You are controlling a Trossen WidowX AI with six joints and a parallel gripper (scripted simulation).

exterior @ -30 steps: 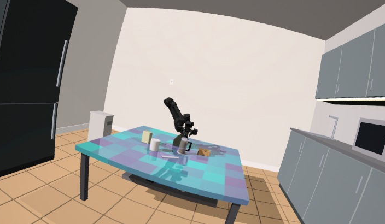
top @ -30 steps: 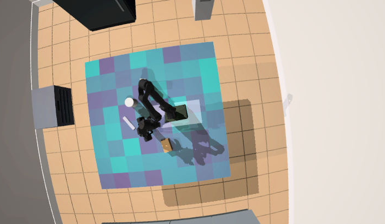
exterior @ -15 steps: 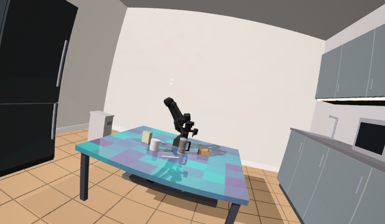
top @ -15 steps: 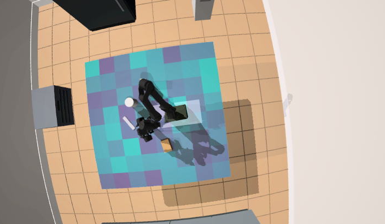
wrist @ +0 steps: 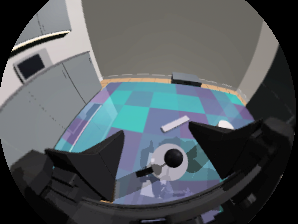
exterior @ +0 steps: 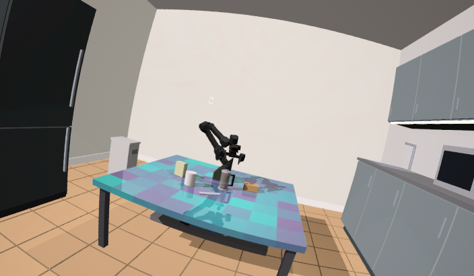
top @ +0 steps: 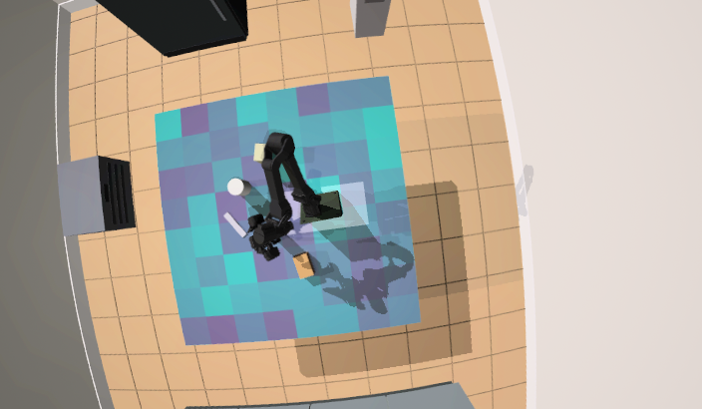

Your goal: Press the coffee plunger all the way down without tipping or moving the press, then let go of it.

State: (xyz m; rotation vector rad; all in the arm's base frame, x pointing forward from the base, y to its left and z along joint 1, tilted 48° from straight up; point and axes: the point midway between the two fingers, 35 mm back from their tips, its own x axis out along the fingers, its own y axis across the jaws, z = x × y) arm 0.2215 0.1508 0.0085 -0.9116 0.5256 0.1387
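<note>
The coffee press [exterior: 224, 180] stands upright on the table, with its handle [exterior: 232, 180] on the right side in the exterior view. The wrist view looks down on its pale round lid [wrist: 159, 154] and the round black plunger knob [wrist: 173, 158]. How far the knob stands above the lid is hard to tell; the dark arm is behind it in the exterior view. My gripper [top: 262, 237] [exterior: 233, 161] [wrist: 157, 129] is open and empty, above the press. The knob shows between and below the spread fingers in the wrist view, not gripped. In the top view the gripper hides the press.
A white bar [top: 235, 224] [exterior: 209, 193] [wrist: 175, 124] lies near the press. A white cylinder [top: 235, 186] [exterior: 190, 178] and a pale yellow block [top: 259, 152] [exterior: 180, 168] stand to its left in the exterior view. An orange box [top: 303, 264] [exterior: 250, 187] lies to its right.
</note>
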